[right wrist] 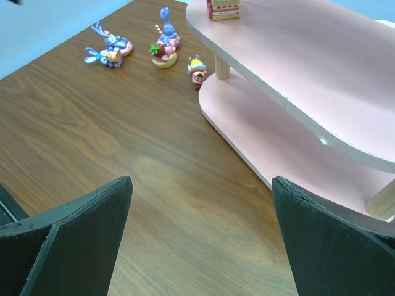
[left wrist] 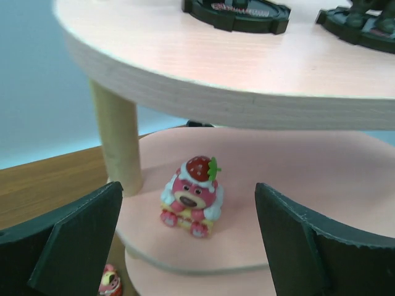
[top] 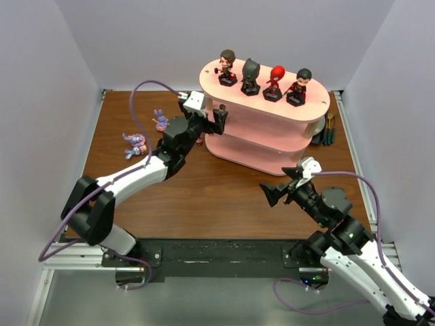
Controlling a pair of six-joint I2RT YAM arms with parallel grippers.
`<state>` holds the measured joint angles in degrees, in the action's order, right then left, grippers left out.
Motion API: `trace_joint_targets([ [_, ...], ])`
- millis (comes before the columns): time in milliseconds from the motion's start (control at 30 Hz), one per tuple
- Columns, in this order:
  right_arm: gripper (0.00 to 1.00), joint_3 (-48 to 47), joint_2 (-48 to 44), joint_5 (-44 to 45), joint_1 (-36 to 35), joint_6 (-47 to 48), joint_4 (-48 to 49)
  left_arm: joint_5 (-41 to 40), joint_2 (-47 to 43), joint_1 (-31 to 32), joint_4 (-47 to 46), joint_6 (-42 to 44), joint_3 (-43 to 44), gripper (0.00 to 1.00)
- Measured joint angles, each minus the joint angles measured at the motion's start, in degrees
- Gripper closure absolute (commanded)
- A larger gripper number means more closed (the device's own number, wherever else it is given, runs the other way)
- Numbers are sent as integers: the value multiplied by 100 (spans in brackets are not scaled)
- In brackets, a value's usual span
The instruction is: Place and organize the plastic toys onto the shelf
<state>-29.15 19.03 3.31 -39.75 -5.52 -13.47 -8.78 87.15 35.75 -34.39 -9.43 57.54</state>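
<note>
**On the shelf's middle board, a bear figurine is left free between open fingers**

At the far edge of the desk (top: 224,183), right of centre, the three-tier shelf (top: 262,126) is seen. Its top board is lined with four big-headed figurines on black bases: brown-haired (top: 227,66), black-masked (top: 250,75), red-masked (top: 274,82) and black-haired (top: 299,86).

The left gripper (top: 212,121) is held at the shelf's left end with its fingers spread wide. A pink bear figurine with a strawberry cap (left wrist: 191,196) is framed upright between them, touched by neither, near a pale post (left wrist: 117,142).

The right gripper (right wrist: 200,185) is held agape and empty over bare desk near the shelf's front edge.

Toward the desk's far-left corner, two purple-blue long-eared creatures (right wrist: 108,49) are seen lying. A third (right wrist: 166,28) and a red strawberry-like toy (right wrist: 162,54) are nearer the shelf. A tiny red-and-yellow toy (right wrist: 197,69) is set just beside the bottom board.
</note>
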Motion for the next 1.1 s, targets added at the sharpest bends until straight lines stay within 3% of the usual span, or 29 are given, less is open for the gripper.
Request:
trace_joint_targets([
  [367,1,-109,-310,-4,0,-103,-426,-879,-2546,-2,986,-411,-1657,7],
  [533,2,-111,-391,-4,0,-140,-562,-1443,-3034,-24,1805,-647,-2068,7],
  [733,1,-111,-501,-2,0,-201,-649,-1711,-2682,-201,2682,-841,-1954,8],
  [1100,1,-111,-608,-4,0,-256,-660,-1537,-560,-1351,3390,-1252,-660,15],
])
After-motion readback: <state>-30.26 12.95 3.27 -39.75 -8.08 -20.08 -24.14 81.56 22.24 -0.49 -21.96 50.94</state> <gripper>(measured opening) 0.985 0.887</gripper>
